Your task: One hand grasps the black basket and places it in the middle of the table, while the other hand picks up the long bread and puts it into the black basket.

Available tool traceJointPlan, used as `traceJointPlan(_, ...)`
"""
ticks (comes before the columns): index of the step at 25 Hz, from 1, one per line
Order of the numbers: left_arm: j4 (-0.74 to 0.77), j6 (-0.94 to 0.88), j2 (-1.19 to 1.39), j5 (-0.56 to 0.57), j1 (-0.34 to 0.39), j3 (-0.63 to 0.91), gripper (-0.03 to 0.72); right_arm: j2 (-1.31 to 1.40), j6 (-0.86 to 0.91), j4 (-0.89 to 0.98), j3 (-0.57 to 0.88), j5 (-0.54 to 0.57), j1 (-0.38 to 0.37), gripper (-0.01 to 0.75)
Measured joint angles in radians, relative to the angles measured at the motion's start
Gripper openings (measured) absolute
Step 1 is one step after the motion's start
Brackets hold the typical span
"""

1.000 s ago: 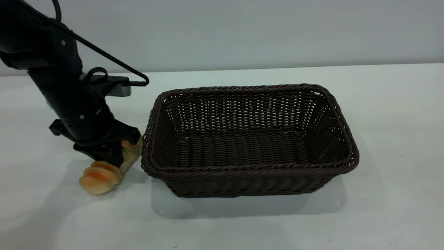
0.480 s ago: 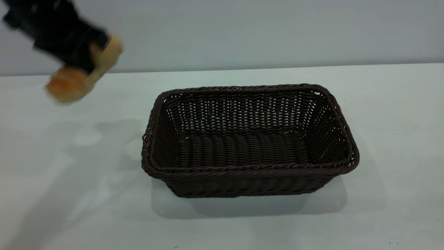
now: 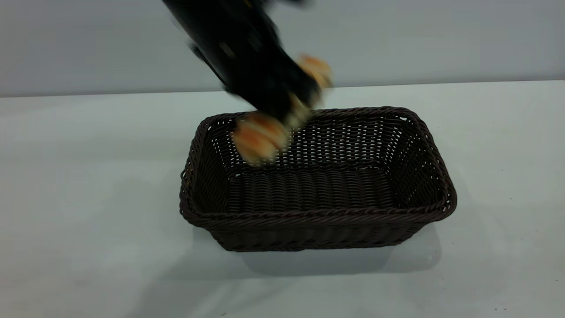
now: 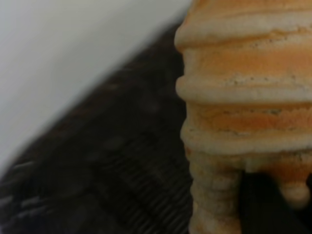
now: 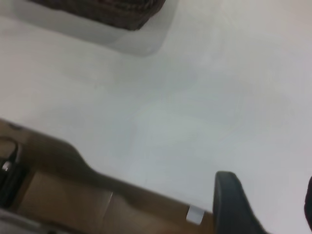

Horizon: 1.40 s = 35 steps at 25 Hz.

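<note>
Above the far-left part of the black basket (image 3: 318, 181), the long bread (image 3: 260, 137) is held clamped in the left gripper (image 3: 289, 106), its long axis slanting from near-left up to far-right. The basket floor lies directly below, mid-table (image 3: 88, 185). The left arm is angled steeply down; the right gripper (image 5: 263, 204), jaws apart and empty, is parked off to the side.

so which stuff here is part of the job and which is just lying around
Part of the job:
- long bread, held by the left gripper above the basket
- black basket, mid-table
- table

Lying about:
- brown boxes beyond the table edge; right gripper idle there
</note>
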Motion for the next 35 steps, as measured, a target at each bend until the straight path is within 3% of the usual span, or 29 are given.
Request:
traceJointPlan(3, 0.008, -0.001, 0.063, -0.028, -0.016, 0.0, 0.204, -0.062, 0.012, -0.009, 0.0, 0.0, 0.0, 0.376)
traceJointPlan(8, 0.026, -0.004, 0.087, -0.024, -0.016, -0.01, 0.495, -0.174, 0.019, -0.013, 0.0, 0.002, 0.0, 0.376)
traceJointPlan(12, 0.118, -0.005, 0.051, 0.089, -0.016, -0.046, 0.639, -0.223, 0.019, -0.014, 0.0, 0.004, 0.0, 0.376)
traceJointPlan(18, 0.217, -0.006, -0.158, 0.422, -0.016, -0.09, 0.643, -0.225, 0.02, -0.014, 0.0, 0.004, 0.0, 0.376)
traceJointPlan(29, 0.21, 0.023, -0.618, 0.854, -0.016, -0.09, 0.583, -0.225, 0.02, -0.013, 0.0, 0.004, 0.0, 0.376)
traceJointPlan(35, 0.133, 0.022, -0.854, 0.858, -0.016, 0.036, 0.581, -0.226, 0.02, -0.01, 0.0, 0.005, 0.0, 0.376)
